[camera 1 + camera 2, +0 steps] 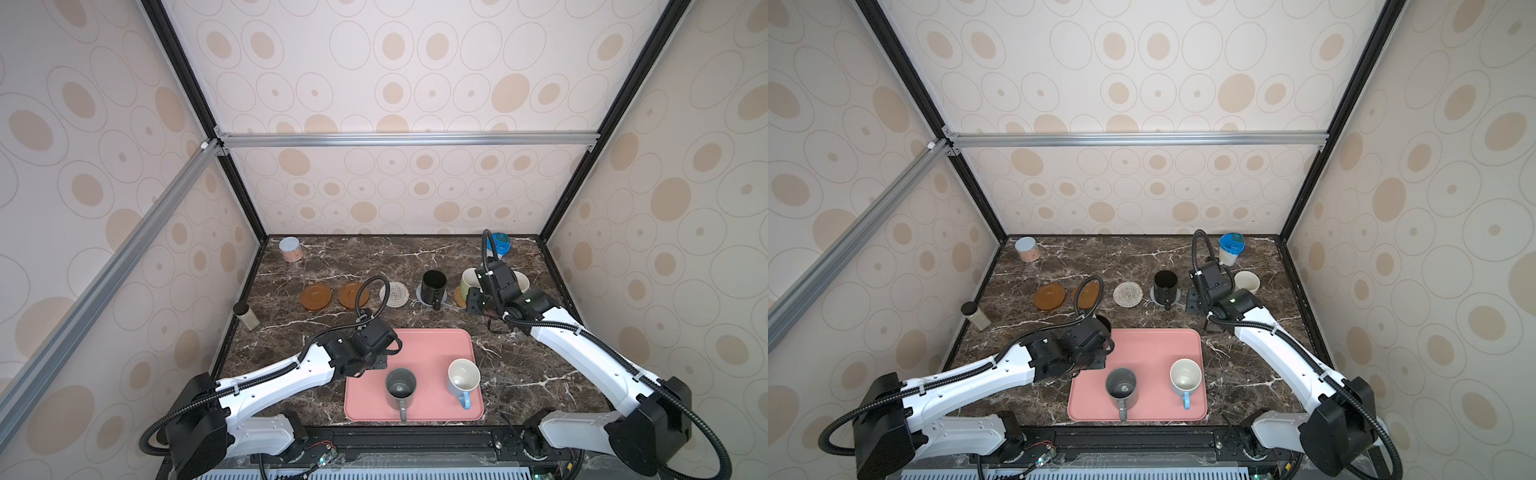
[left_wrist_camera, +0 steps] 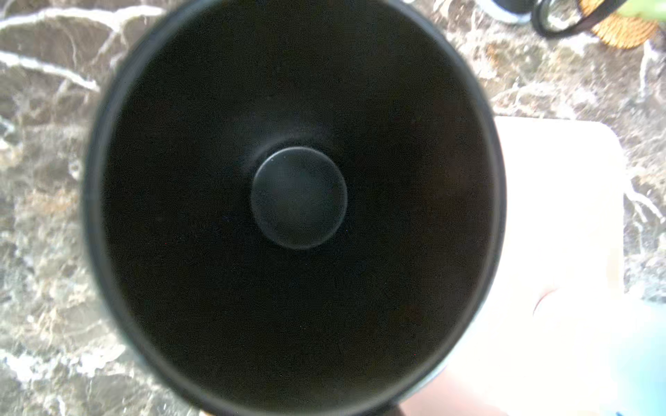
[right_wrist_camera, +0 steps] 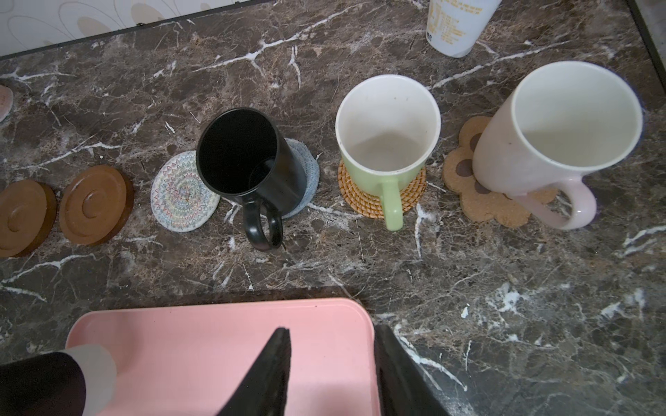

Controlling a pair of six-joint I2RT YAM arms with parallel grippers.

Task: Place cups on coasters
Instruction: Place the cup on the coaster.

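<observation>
My left gripper point(image 1: 374, 359) is shut on a white mug point(image 2: 299, 198), whose dark inside fills the left wrist view; its fingers are hidden there. It hangs by the pink tray's far left corner. The right gripper point(image 3: 331, 360) is open and holds nothing, over the tray's far right corner. Three cups stand on coasters: a black mug point(image 3: 245, 158) on the blue-grey mat point(image 3: 310, 173), a green mug point(image 3: 387, 144) on rattan point(image 3: 364, 201), and a white-pink mug point(image 3: 555, 133) on the paw mat point(image 3: 465, 169). Two brown discs point(image 1: 316, 296) point(image 1: 353, 295) and a whitish woven mat point(image 1: 394, 294) are bare.
On the pink tray point(image 1: 432, 345) stand a grey mug point(image 1: 401, 388) and a white mug with a blue handle point(image 1: 463, 376). A pinkish can point(image 1: 289, 249) is at the back left, a blue-lidded jar point(image 1: 498, 243) at the back right, and a small dark-capped jar point(image 1: 245, 316) by the left wall.
</observation>
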